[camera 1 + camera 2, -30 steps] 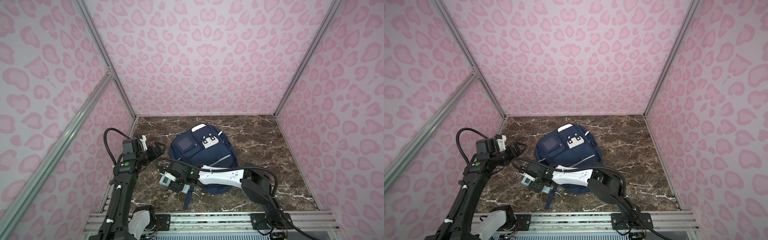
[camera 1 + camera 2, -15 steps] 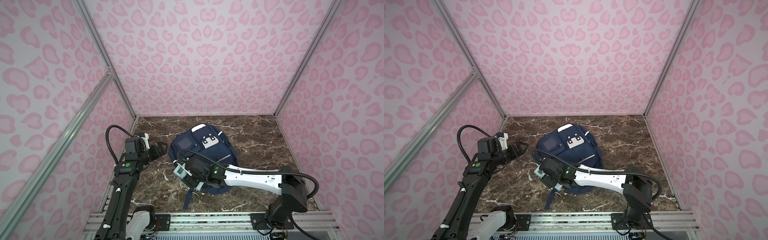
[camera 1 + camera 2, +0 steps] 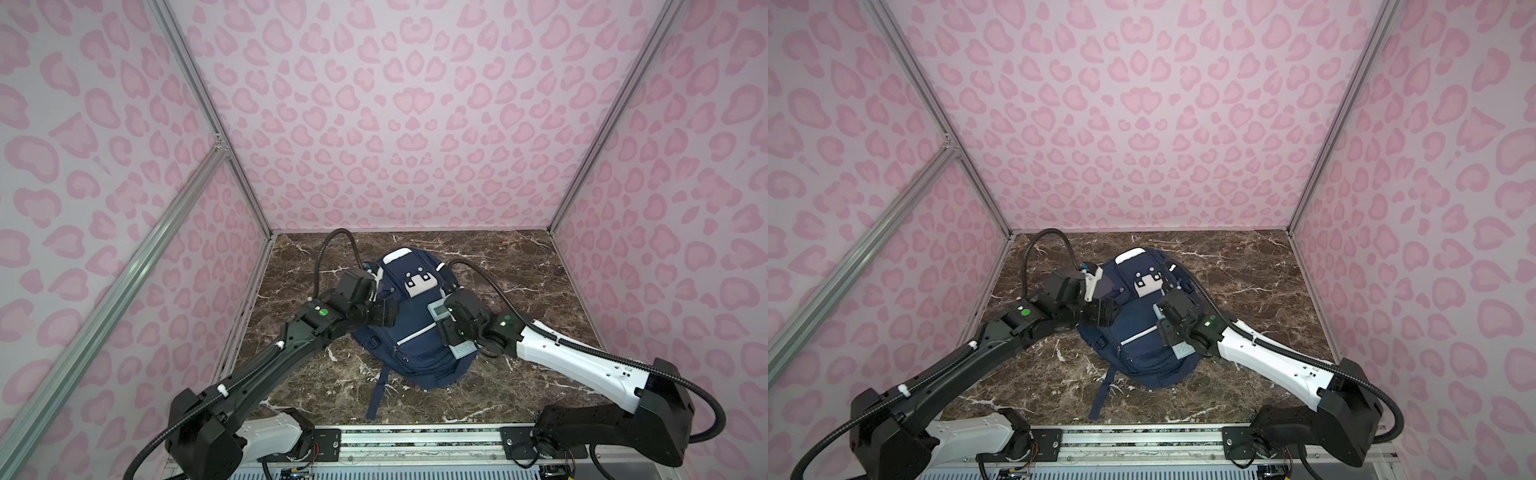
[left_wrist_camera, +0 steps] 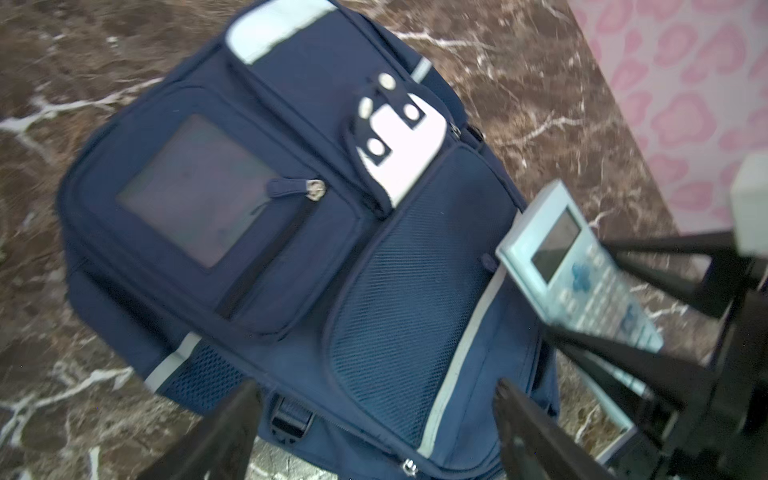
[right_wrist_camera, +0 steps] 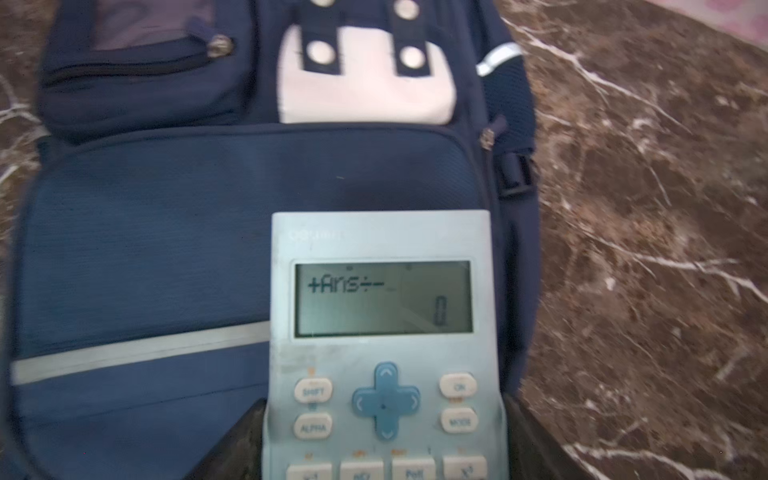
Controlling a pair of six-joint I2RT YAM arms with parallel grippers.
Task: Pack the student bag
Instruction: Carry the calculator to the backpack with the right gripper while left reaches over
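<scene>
- Nearest the rail, a loose strap (image 3: 376, 395) of the student bag (image 3: 415, 353) trails over the marble desk (image 3: 519, 266) toward the front edge. The bag lies flat in the middle of the desk, front face up, bottom end near and top end far.
- Over the bag's right side, the right jaws are clamped on a pale-blue calculator (image 5: 382, 332), pinching its long edges at the key end. Its lit screen end juts out above the big front pocket. I cannot tell whether it touches the fabric.
- Over the bag's left side, the left jaws stand spread wide with nothing between them. In the left wrist view their fingers (image 4: 224, 428) frame the lower pocket.
- Handling, as I judge it: the bag is soft and limp, and likely to sag, wrinkle and slide on the smooth desk. Pin it or pinch a fold beside a zip, and pull on the metal zip pull (image 4: 316, 189) rather than on loose cloth. Every pocket in view looks zipped shut, so one must be opened first. The calculator is stiff, light and slick, so an edge grip suits it.
- Farther up sit the grey window pocket (image 4: 195, 191) and the white patch (image 4: 399, 145), then a white strip (image 3: 398, 256) at the far end.
</scene>
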